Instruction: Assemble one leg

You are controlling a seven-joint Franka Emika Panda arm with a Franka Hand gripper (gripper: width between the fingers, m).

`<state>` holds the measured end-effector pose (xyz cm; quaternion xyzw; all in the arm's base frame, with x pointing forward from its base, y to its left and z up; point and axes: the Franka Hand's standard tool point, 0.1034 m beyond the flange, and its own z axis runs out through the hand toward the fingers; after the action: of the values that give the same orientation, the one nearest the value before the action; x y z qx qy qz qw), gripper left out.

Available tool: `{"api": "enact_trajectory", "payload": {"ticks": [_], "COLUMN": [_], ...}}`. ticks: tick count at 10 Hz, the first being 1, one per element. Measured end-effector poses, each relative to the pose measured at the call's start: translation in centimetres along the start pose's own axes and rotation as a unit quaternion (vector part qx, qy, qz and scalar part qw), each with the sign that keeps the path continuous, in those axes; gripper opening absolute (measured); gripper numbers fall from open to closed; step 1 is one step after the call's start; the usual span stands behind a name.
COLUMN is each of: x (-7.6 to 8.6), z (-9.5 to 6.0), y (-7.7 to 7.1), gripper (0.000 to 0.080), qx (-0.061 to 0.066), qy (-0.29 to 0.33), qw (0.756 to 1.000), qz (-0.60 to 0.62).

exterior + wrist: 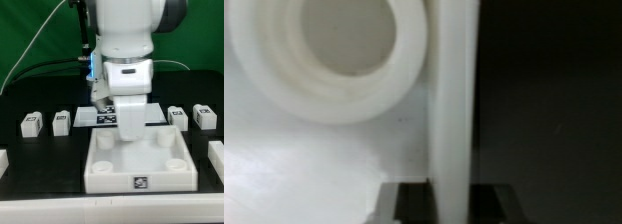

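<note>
On the dark table, white rimmed tray [140, 168]; at its far rim, gripper [128, 122], fingers [407, 205] either side of the rim wall, clamped. Flanking the tray left and right, four legs [61, 121], well apart from the gripper.

four small white tagged legs [31, 123] [61, 121] [177, 116] [206, 117] lie flat, in two pairs.

WRIST VIEW: heavy blur throughout, nothing sharp | round white socket ring [331, 60] and upright white wall [452, 100] just ahead of the claw [450, 205] out of focus, whites near glare; one side falls to black | EXTERIOR VIEW: bright, even light from above | soft shadow below the claw on white square rimmed plastic tray [140, 165] | black tabletop [40, 150] beside the claw matte, no glare | coarse resolution, slight softness.
</note>
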<state>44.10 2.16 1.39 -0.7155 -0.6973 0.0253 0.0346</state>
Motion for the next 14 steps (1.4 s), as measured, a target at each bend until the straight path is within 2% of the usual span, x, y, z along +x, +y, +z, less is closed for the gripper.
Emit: {"api": "enact_trajectory", "payload": {"ticks": [3, 4, 6, 8, 11, 13, 14], "x": [4.0, 4.3, 4.4, 3.9, 2.4, 2.6, 2.7], "z": [0.1, 0.2, 0.2, 0.2, 0.2, 0.2, 0.1], "y": [1.7, 2.0, 2.1, 2.5, 2.8, 3.0, 3.7], "gripper": [0.007, 0.007, 0.007, 0.007, 0.007, 0.007, 0.007], "qx": [-0.004, 0.001, 0.005, -0.003, -0.004, -0.005, -0.008], "qy": [0.005, 0.001, -0.001, 0.002, 0.003, 0.003, 0.004], "qw": [1.0, 0.999, 0.997, 0.999, 1.0, 1.0, 1.0], "qz": [0.025, 0.052, 0.071, 0.035, -0.019, -0.012, -0.005]}}
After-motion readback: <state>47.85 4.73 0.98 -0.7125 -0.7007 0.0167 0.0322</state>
